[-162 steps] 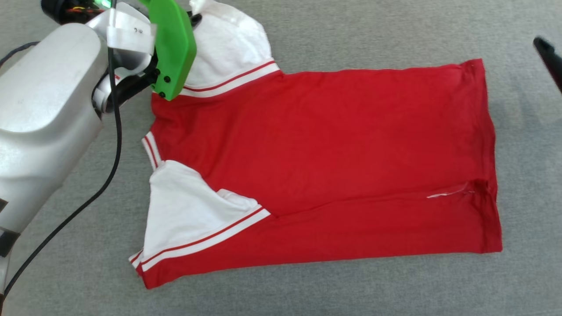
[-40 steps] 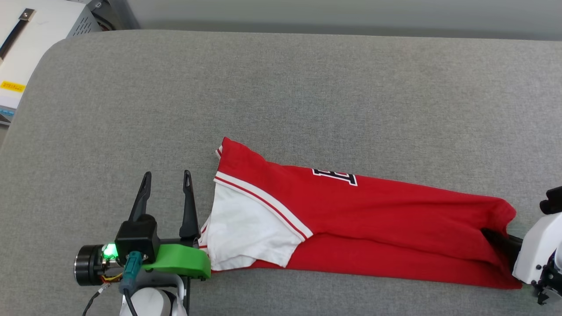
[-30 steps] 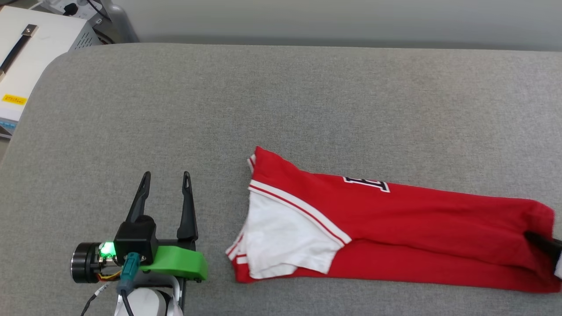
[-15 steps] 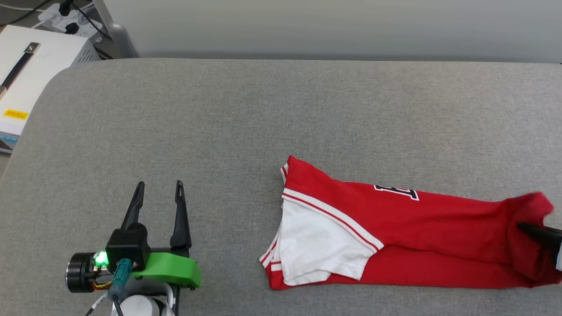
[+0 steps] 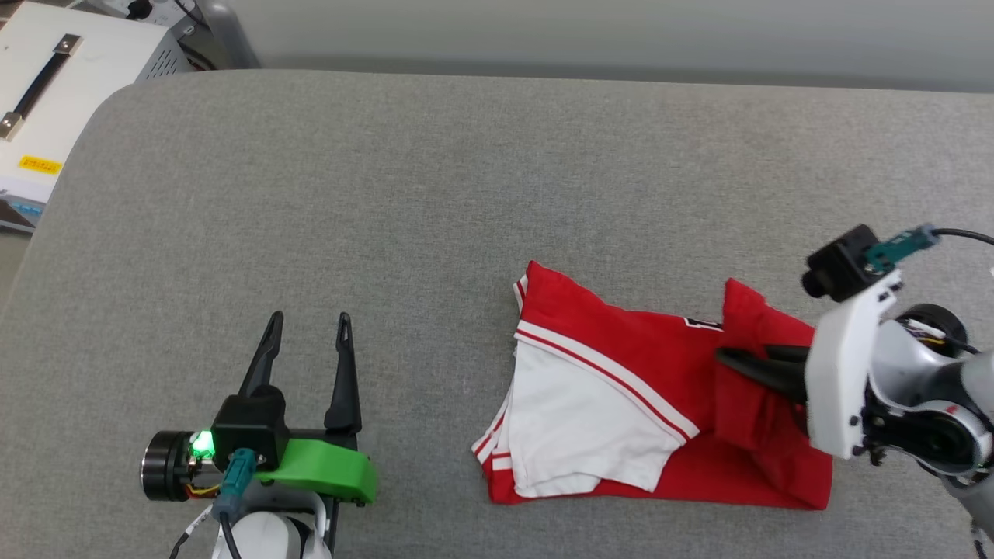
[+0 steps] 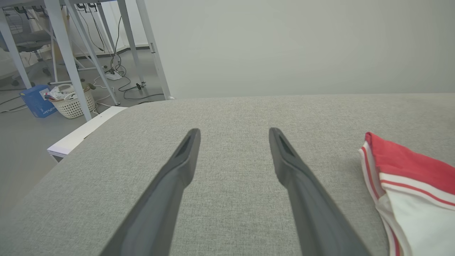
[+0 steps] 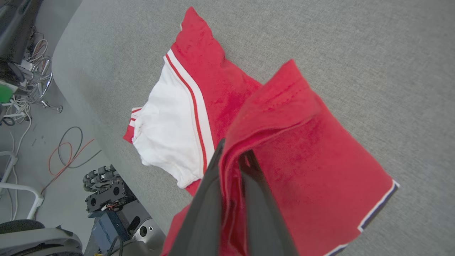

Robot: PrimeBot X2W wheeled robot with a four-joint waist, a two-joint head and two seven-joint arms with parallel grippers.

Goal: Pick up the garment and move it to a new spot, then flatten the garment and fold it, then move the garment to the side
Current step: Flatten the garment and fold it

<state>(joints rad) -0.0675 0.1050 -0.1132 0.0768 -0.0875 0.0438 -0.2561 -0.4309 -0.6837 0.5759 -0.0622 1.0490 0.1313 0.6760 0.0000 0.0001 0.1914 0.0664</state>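
Head: our right gripper [image 5: 724, 359] pinches the red end of the shirt [image 5: 613, 349], lifted over its middle on the table [image 5: 466, 194]. Left wrist: our left gripper [image 6: 234, 131] is spread wide, with the shirt near it, not touching. Right wrist: we think the bunched cloth could slip and fold crooked.

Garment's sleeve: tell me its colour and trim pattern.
White sleeve with red-and-white striped trim, on the red garment; clearest in the head view.

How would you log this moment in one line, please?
step: folding | right hand: shut on garment hem, held over its middle | left hand: open, apart from garment
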